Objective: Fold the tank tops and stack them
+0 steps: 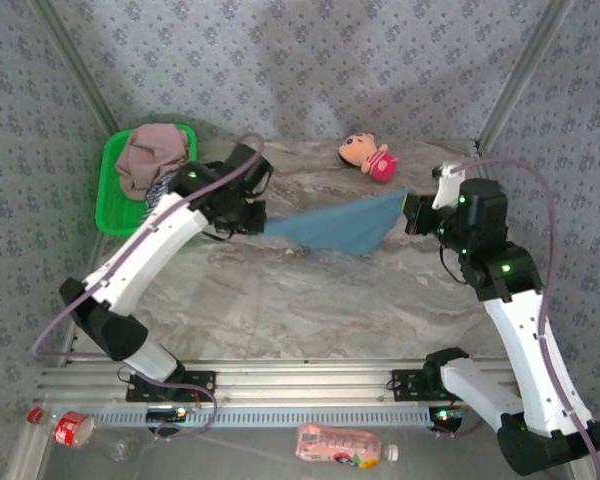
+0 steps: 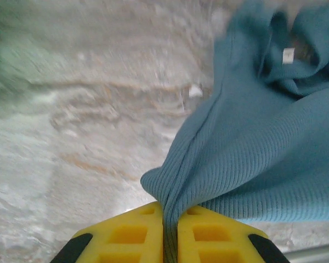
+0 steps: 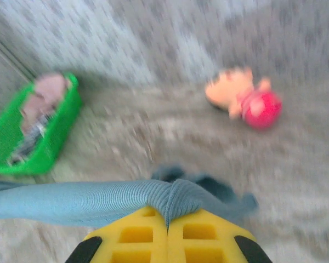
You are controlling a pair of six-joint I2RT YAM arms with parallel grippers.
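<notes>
We hold the blue top [image 1: 335, 228] strung between our two grippers, well above the far middle of the table [image 1: 280, 300], its near edge sagging in a shallow curve. Our left gripper [image 2: 170, 216] is clamped on the left end, a bunched ridge of ribbed cloth pinched between its yellow pads [image 2: 131, 235]. Our right gripper [image 3: 167, 216] is clamped on the right end the same way, with a small gather of cloth in its bite.

We judge this top light, soft and quite limp. It will droop wherever we do not carry it, and the ribbed knit likely stretches under pull, so a hard tug would only distort it. It looks neither slippery nor fragile. We think the best holds are at the corners, hem or shoulder, catching both layers together so that the fold line falls straight. The white label [image 2: 288, 55] shows us where the neck lies.

The pink top [image 1: 152, 152] and the striped top [image 1: 164, 188] lie heaped in the green basket [image 1: 108, 205] at the far left. The doll [image 1: 368, 155] lies at the far side, well apart from the cloth
</notes>
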